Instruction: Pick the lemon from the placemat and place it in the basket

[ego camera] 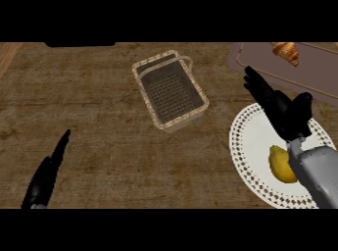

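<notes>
On placemat [247,142]: lemon [280,164]; R hand [283,110] nearby, fingers [256,83] straight.

My right hand [283,110] open, fingers straight, above placemat [247,144]. Lemon [279,164] on placemat, unheld, partly under my forearm [325,174]. Basket [171,93] to left, apart. Left hand [47,174] open, lower left. Croissant [287,52] on tray [317,71].

Dim, flat light on the counter [92,122] (white placemat [247,147] brightest).
</notes>
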`<act>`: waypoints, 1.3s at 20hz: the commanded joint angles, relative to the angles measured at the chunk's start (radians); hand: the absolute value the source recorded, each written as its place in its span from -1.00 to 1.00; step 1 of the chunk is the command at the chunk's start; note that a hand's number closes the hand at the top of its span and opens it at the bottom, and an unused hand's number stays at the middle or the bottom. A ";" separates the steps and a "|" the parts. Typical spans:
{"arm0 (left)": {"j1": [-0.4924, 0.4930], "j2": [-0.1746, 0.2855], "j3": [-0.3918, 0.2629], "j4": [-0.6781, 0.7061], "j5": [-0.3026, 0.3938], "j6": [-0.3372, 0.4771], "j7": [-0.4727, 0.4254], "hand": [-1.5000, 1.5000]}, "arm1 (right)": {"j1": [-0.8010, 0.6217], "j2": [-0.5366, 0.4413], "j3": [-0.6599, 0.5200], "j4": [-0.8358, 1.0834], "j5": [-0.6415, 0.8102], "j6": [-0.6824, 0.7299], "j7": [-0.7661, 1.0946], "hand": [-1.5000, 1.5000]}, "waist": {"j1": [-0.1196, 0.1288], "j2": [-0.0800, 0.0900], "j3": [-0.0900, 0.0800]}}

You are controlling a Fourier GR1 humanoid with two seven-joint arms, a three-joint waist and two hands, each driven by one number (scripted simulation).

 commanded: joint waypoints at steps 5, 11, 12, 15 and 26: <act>0.226 0.007 0.032 -0.199 0.142 -0.011 0.095 0.00 | -0.064 0.087 -0.063 -0.105 -0.218 0.214 -0.139 1.00 | -0.017 0.000 -0.034; 0.354 0.050 0.071 -0.276 0.204 -0.071 0.127 0.00 | -0.035 0.090 0.132 -0.225 -0.111 0.361 -0.218 -1.00 | -0.053 -0.014 -0.040; 0.405 0.050 0.077 -0.301 0.231 -0.070 0.139 0.00 | -0.008 0.072 0.142 -0.228 -0.080 0.356 -0.230 -1.00 | -0.061 -0.015 -0.040; 0.477 0.034 0.062 -0.370 0.247 -0.044 0.144 0.00 | 0.002 0.006 0.149 -0.268 0.015 0.318 -0.207 -1.00 | -0.098 -0.023 -0.041; 0.540 0.035 0.083 -0.421 0.267 0.002 0.139 0.00 | -0.221 -0.444 0.014 -0.369 0.325 0.381 -0.039 -1.00 | -0.130 -0.027 -0.045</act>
